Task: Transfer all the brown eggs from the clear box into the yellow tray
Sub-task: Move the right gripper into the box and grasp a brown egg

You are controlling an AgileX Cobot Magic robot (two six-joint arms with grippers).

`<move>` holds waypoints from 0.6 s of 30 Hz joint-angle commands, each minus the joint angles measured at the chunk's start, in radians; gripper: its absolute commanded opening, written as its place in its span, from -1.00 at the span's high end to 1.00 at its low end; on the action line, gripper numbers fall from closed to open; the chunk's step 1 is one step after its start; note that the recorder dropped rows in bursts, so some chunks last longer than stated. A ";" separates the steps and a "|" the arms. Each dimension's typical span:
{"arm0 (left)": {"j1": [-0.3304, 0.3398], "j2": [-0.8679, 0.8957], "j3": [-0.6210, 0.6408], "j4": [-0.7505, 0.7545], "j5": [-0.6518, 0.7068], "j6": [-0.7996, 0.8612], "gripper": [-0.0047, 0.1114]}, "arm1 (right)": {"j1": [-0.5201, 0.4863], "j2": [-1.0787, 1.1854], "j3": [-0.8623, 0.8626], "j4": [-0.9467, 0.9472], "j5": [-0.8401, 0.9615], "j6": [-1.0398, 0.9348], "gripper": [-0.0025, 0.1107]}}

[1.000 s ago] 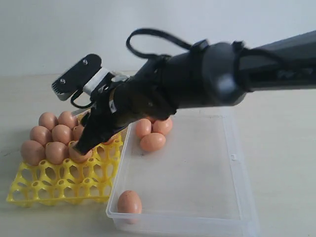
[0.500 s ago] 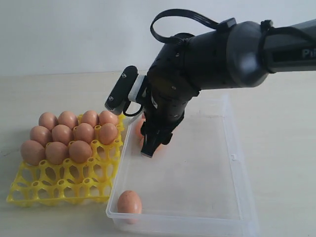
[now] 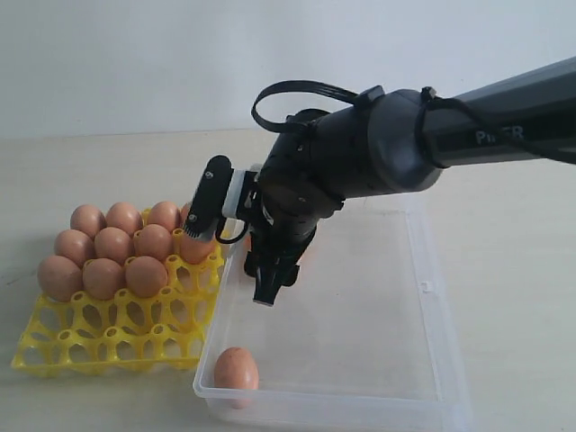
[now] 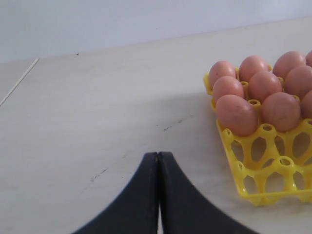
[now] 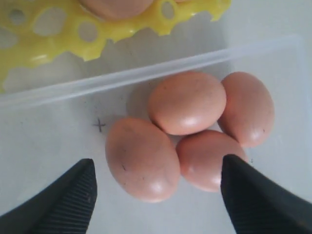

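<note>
Tabletop of pale colour carries everything here. Above it the black right arm reaches in from the right side of the exterior view and bends down over the far left part of the clear box. This box lies on the tabletop with its long side running away from the camera. The yellow tray lies just beside the left wall of the box. Its front rows of cups are empty.

The right tool hangs over the box with its two fingers spread wide, and nothing is held between them. The left tool shows only in the left wrist view. Its two dark fingers are pressed together with nothing between them, above bare tabletop near the tray.

The brown eggs fill the back rows of the tray. I count about eleven, one partly hidden behind the right arm. In the right wrist view four eggs lie in a tight cluster on the box floor, touching each other, close to the wall next to the tray and under the open tool. One single egg lies in the near left corner of the box, well apart from the cluster.
</note>
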State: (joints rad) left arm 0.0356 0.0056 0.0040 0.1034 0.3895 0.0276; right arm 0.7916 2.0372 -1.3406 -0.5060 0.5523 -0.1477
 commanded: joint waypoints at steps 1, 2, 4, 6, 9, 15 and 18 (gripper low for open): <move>-0.006 -0.006 -0.004 -0.002 -0.009 -0.005 0.92 | -0.002 0.022 -0.003 -0.008 -0.051 -0.007 -0.26; -0.006 -0.006 -0.004 -0.002 -0.009 -0.005 0.92 | -0.002 0.034 -0.003 -0.008 -0.051 -0.007 -0.26; -0.006 -0.006 -0.004 -0.002 -0.009 -0.005 0.92 | -0.002 0.056 -0.003 -0.008 -0.054 -0.007 -0.26; -0.006 -0.006 -0.004 -0.002 -0.009 -0.005 0.92 | -0.002 0.070 -0.005 -0.008 -0.060 -0.007 -0.26; -0.006 -0.006 -0.004 -0.002 -0.009 -0.005 0.92 | -0.009 0.083 -0.005 -0.008 -0.103 -0.009 -0.20; -0.006 -0.006 -0.004 -0.002 -0.009 -0.005 0.92 | -0.027 0.095 -0.005 -0.001 -0.106 -0.009 0.50; -0.006 -0.006 -0.004 -0.002 -0.009 -0.005 0.92 | -0.029 0.095 -0.005 -0.001 -0.091 -0.009 0.89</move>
State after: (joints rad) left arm 0.0356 0.0056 0.0040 0.1034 0.3895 0.0276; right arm 0.7736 2.1247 -1.3422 -0.5101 0.4437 -0.1486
